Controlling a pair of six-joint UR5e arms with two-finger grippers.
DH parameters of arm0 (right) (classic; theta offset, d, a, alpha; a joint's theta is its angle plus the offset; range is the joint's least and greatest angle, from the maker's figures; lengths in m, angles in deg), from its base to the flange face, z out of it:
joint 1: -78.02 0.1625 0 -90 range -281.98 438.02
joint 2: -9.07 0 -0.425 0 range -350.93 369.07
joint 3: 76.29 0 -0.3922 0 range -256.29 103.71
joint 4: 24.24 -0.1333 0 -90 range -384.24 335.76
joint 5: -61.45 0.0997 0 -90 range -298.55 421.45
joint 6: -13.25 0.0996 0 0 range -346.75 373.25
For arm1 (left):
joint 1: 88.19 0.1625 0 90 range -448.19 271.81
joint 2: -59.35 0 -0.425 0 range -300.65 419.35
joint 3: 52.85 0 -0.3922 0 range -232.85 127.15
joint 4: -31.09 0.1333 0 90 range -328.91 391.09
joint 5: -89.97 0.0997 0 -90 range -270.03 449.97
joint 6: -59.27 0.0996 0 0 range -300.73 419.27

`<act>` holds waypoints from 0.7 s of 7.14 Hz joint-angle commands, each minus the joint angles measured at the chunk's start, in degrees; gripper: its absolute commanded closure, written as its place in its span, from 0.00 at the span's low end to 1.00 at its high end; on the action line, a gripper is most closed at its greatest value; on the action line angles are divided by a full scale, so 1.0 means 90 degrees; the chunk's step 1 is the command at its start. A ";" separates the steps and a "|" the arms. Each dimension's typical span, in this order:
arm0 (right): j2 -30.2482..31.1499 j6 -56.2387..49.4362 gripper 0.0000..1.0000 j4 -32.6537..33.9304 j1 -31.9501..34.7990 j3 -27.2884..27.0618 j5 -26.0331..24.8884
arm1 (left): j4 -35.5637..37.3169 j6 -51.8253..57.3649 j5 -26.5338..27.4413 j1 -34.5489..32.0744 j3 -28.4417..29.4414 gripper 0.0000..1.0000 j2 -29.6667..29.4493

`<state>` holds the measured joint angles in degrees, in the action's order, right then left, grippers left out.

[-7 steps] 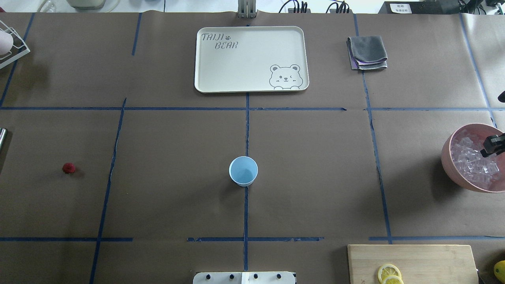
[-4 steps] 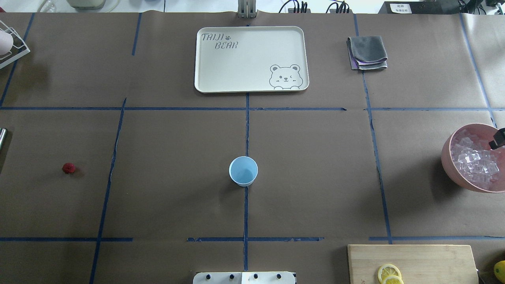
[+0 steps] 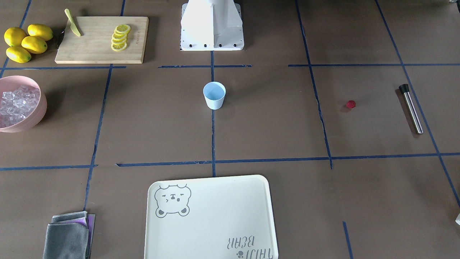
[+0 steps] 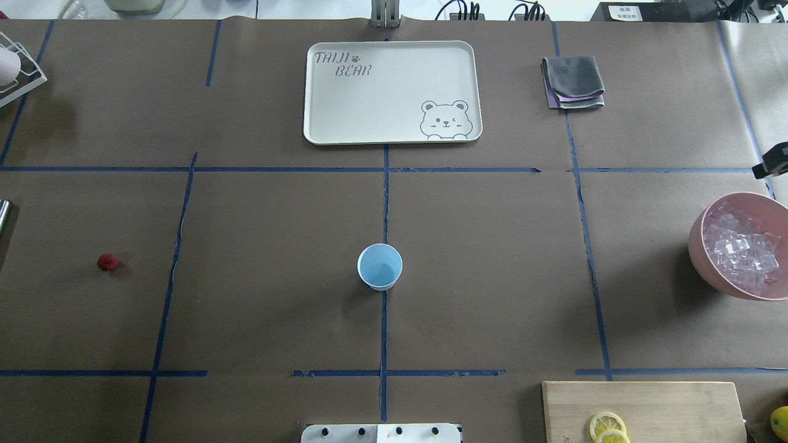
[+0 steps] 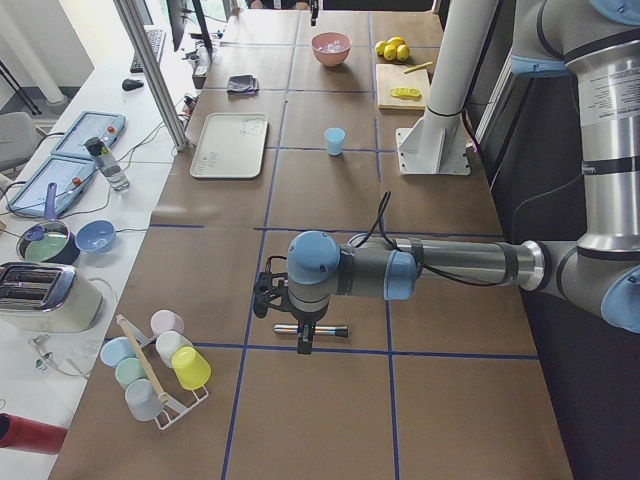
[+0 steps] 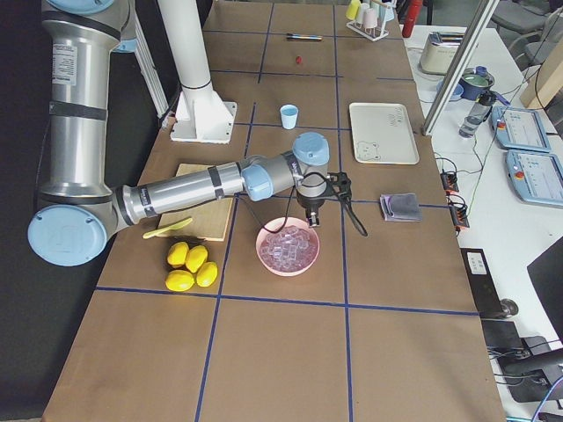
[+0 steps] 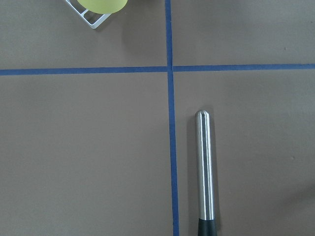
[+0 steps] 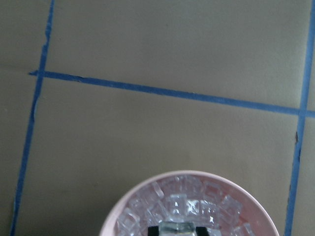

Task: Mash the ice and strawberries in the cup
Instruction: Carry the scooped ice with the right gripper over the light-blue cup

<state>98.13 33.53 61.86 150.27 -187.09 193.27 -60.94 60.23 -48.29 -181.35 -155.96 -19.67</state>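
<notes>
Exterior front-facing: the cup (image 3: 214, 95) stands upright at the table's middle. The strawberry (image 3: 351, 104) lies well apart from it, near a metal rod (image 3: 411, 109). The ice (image 3: 16, 104) fills a pink bowl (image 3: 40, 113).

Overhead exterior: only a tip of the right gripper (image 4: 771, 162) shows, just beyond the bowl.

Exterior left: the left arm reaches out level, and the left gripper (image 5: 303, 338) points down over the rod. I cannot tell how its jaws stand.

Exterior right: the right arm stretches low, wrist turned down above the bowl's far rim.

Right wrist-mounted: the jaws grip one ice cube (image 8: 176, 226) above the bowl.
</notes>
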 commanded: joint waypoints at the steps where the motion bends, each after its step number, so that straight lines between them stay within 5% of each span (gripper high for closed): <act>1: -0.1363 0.0564 1.00 0.0898 -0.0456 0.0036 -0.0009 | 0.0000 -0.0010 0.0000 0.0000 0.0012 0.00 0.0000; 3: -0.2409 0.2433 1.00 0.0951 -0.1615 0.0026 -0.0096 | -0.0010 -0.0010 -0.0010 0.0000 0.0041 0.00 0.0000; 5: -0.3154 0.3990 1.00 0.0970 -0.3127 -0.0013 -0.1301 | -0.0010 -0.0010 -0.0010 0.0000 0.0041 0.00 0.0000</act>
<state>73.81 61.27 70.39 130.46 -187.09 187.86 -61.02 60.15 -48.37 -181.35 -155.56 -19.66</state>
